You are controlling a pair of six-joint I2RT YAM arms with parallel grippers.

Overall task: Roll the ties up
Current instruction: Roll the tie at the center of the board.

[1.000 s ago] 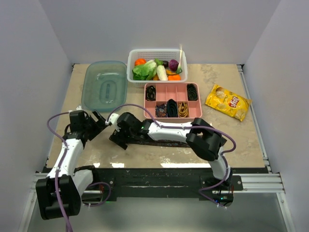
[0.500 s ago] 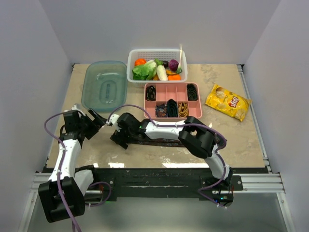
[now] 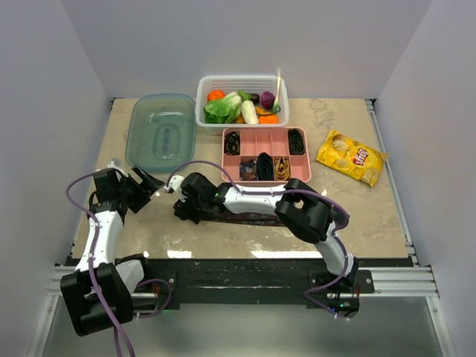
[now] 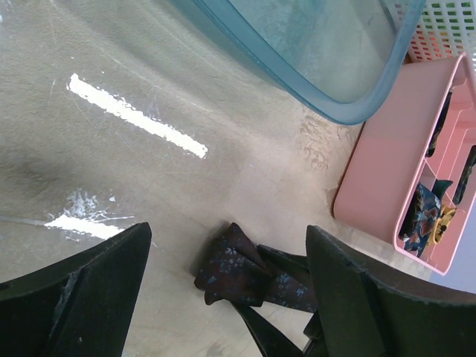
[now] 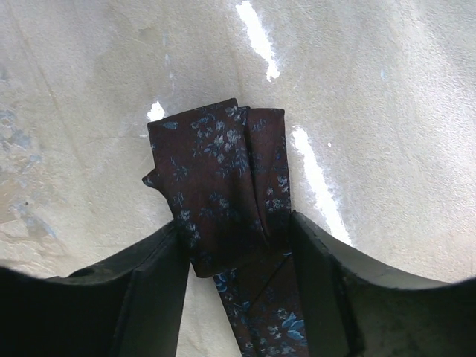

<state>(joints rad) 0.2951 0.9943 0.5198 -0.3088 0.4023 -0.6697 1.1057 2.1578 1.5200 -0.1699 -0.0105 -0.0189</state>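
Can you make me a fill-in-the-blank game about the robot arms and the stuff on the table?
The flowery tie sits between the fingers of the ___ gripper.
The chip bag is coloured ___.
The white basket holds ___.
The left gripper stands ___, holding nothing.
Missing words: right, yellow, vegetables, open.

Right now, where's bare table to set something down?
Free: the near-right stretch between the chip bag, the pink tray and the front edge of the table; also the far-right corner beside the basket. Crowded: teal lid, basket and tray along the back; near-left holds the open left hand, and the right hand on the tie.
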